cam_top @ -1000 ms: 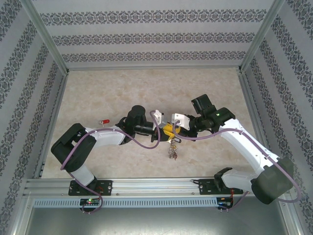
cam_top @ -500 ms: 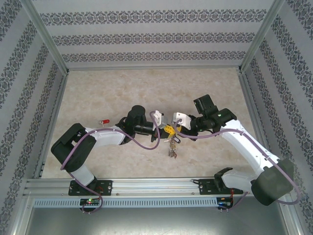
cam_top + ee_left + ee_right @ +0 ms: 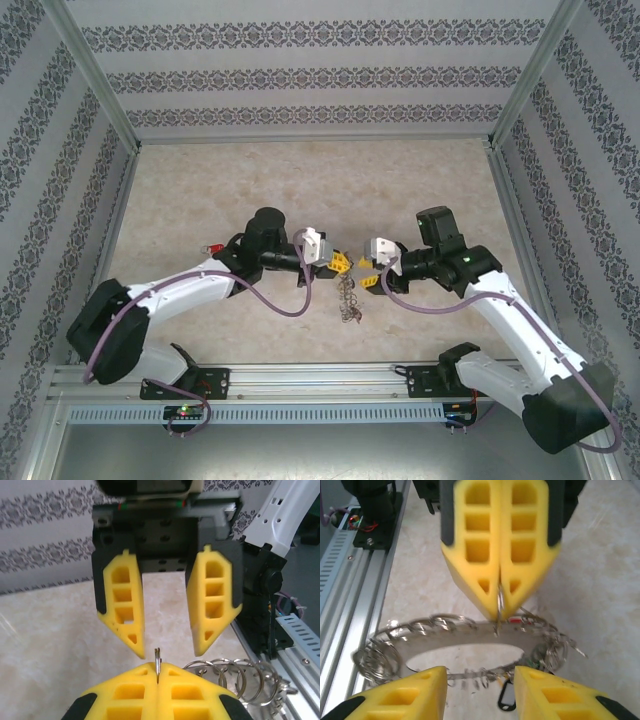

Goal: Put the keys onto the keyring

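Centre frame, we're clamping the keyring [image 3: 348, 298] in our left gripper [image 3: 341, 264], hanging free for threading; right gripper [image 3: 367, 273] is gaping empty.

Only a narrow gap is being left between the left gripper [image 3: 342, 263] and the right gripper [image 3: 367, 274]. The space just below it is being blocked by the keyring [image 3: 348, 298], which is being pinched by one loop in the closed left jaws and is hanging down. The slot between the parted right fingers [image 3: 420, 690] is being left free. Wide bare room is being offered over the far half of the table [image 3: 300, 180], while the near-left side is being crowded by the left arm [image 3: 180, 295] and a red-tagged key [image 3: 214, 245] beside it.
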`<state>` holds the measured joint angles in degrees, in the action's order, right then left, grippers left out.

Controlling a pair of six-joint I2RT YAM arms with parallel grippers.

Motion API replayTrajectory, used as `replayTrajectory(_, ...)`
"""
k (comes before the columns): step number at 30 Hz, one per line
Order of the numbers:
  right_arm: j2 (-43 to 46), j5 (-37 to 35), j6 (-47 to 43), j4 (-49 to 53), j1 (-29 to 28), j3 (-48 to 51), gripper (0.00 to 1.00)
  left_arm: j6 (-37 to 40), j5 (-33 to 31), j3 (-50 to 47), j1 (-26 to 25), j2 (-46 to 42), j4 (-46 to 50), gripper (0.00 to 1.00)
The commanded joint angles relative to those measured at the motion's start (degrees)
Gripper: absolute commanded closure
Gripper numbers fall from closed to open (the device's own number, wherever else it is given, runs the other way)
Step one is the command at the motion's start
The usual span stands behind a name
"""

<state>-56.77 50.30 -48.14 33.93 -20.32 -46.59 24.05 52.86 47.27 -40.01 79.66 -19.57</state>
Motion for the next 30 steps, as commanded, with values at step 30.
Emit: replayTrajectory(30,-1.5,4.7,8.6,-24.5,-7.1,1.5,0.67,18.7,-7.5,3.0,0.4,-12.6,16.9,1.00)
